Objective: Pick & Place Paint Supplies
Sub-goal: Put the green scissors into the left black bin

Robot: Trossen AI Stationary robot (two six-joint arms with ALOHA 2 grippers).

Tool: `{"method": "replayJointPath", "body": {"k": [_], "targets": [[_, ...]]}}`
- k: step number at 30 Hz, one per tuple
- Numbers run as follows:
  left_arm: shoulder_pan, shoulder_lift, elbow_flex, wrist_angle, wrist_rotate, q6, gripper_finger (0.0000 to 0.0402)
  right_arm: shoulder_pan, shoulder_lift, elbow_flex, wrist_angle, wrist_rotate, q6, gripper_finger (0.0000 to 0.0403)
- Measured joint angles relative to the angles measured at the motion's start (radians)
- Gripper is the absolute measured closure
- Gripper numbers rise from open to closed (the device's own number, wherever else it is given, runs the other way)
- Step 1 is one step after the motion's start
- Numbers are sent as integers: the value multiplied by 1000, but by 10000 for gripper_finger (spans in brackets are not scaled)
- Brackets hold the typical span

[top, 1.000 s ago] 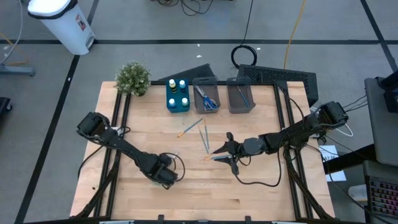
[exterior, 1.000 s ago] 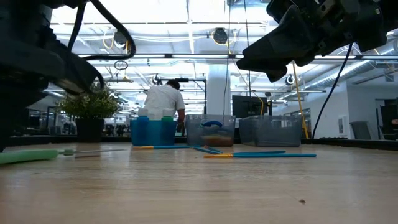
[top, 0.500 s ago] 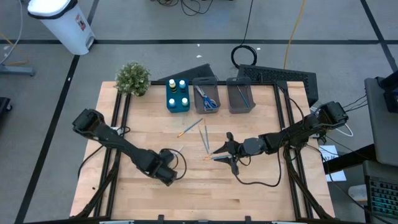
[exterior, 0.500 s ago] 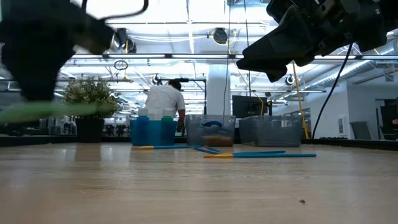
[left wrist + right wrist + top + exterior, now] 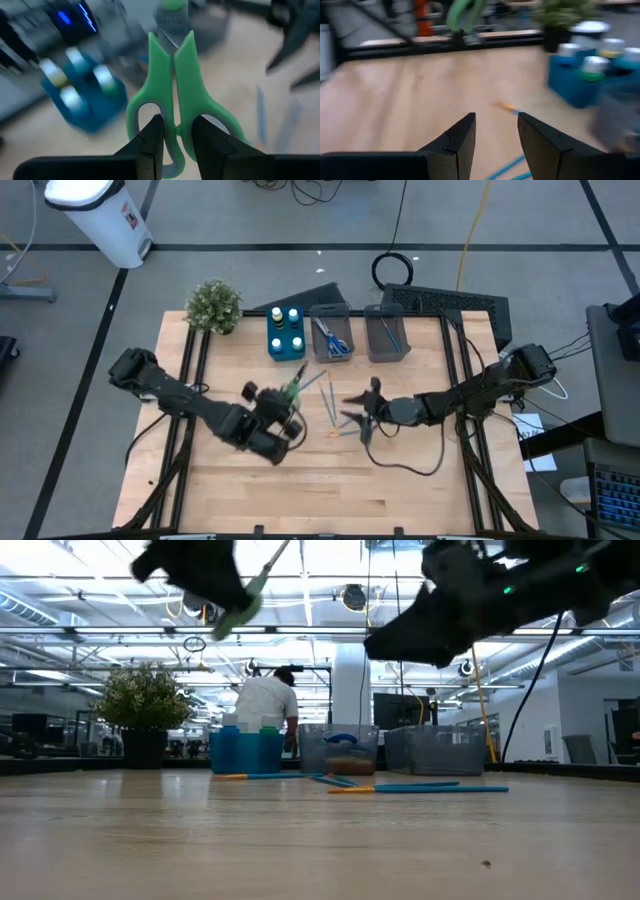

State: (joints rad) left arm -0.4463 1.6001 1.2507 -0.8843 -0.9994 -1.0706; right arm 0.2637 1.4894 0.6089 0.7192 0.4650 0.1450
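Green-handled scissors (image 5: 172, 75) hang in the air over the table's middle (image 5: 292, 390), with my left gripper (image 5: 176, 135) shut on them. In the low view the scissors (image 5: 245, 600) slant high above the wood. My right gripper (image 5: 348, 410) stands open and empty to their right, above several thin blue brushes (image 5: 330, 400) lying flat on the table. A blue rack (image 5: 286, 332) at the far side holds small capped bottles standing upright. My left gripper pinches the scissors' green handles (image 5: 174, 117) between its two fingers, between the two finger loops. The fingers come from the handle end and lie along the scissors. The scissors are lifted clear of the table, blades pointing away from the gripper, up and toward the far bins.
Two grey bins (image 5: 332, 335) (image 5: 387, 335) stand right of the blue rack; the first holds scissors, the second brushes. A potted plant (image 5: 213, 305) sits at the far left corner. An orange-tipped brush (image 5: 303, 385) lies near the scissors. Bare wood fills the near half (image 5: 330, 490).
My left gripper has risen from the table and gone toward the far edge and the bins, tipping from pointing down to nearly level. The green scissors came up with it and now hang clear of the wood. My right gripper has swung slightly toward the far side.
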Motion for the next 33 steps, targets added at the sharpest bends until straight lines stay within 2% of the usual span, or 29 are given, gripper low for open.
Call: {"method": "replayJointPath", "body": {"k": [3, 8, 12, 18, 21, 27, 33], "targets": [[57, 0, 0, 104, -91, 143, 319, -46, 0, 0, 93, 5, 0, 261], [141, 2, 0, 333, -91, 451, 319, -130, 0, 0, 237, -6, 24, 258], [191, 13, 0, 423, -90, 624, 319, -211, 0, 1, 307, -108, 26, 234], [280, 20, 0, 446, -89, 724, 319, -347, 0, 34, 364, -293, 27, 184], [326, 19, 0, 454, -65, 749, 319, -404, 6, 83, 338, -337, 26, 170], [376, 19, 0, 516, -7, 809, 319, -497, 19, 178, 243, -428, 27, 172], [372, 32, 0, 565, 47, 869, 319, -523, 49, 209, 207, -546, 57, 174]]}}
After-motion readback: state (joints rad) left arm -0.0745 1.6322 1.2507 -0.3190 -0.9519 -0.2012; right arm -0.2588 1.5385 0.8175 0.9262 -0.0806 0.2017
